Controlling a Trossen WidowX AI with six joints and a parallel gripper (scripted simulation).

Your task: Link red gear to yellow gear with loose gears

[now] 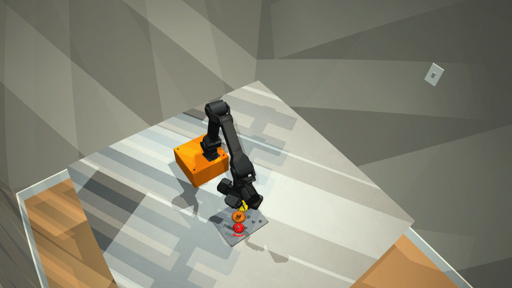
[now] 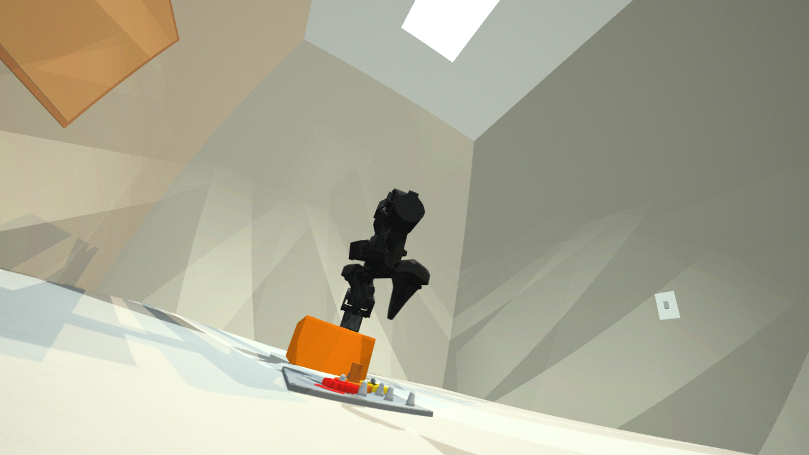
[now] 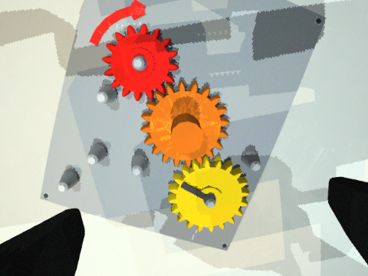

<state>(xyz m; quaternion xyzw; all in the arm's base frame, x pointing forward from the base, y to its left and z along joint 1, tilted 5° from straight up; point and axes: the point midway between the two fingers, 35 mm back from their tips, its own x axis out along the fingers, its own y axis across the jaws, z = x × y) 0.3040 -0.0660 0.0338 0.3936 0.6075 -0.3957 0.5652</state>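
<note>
Orange gear, on its peg below the spread tool

Item 1. Orange gear [image 1: 234, 218] [image 2: 356, 374] [image 3: 208, 126], one, with upright knob: on the grey board [image 1: 229, 241] [image 2: 299, 387] [image 3: 264, 88], below the tool and, in the wrist view, a little forward of the line joining its fingertips. It looks seated flat, its teeth meeting those of both neighbours; full depth of seating is hard to confirm.

Item 2. Red gear [image 1: 235, 230] [image 2: 332, 385] [image 3: 123, 73], one: beyond the orange gear, farther forward of the tool. Red arrow [image 1: 238, 235] [image 3: 111, 24] beside it.

Item 3. Yellow gear [image 1: 245, 207] [image 2: 376, 388] [image 3: 228, 185], one, black-striped: on the near side of the orange gear, below the space between the fingertips.

Item 4. Tool [image 1: 244, 202] [image 2: 375, 314] [image 3: 207, 207], one: released, fingers wide apart, nothing between them, raised above the board.

Item 5. Empty pegs [image 3: 136, 169], five: four towards one finger, one towards the other.

Governing relation: knob beneath, fingers well apart to either side. The chain appears complete; what remains is probably withdrawal, upward first, then sideways off the board. A low sideways sweep could catch the knob.
</note>
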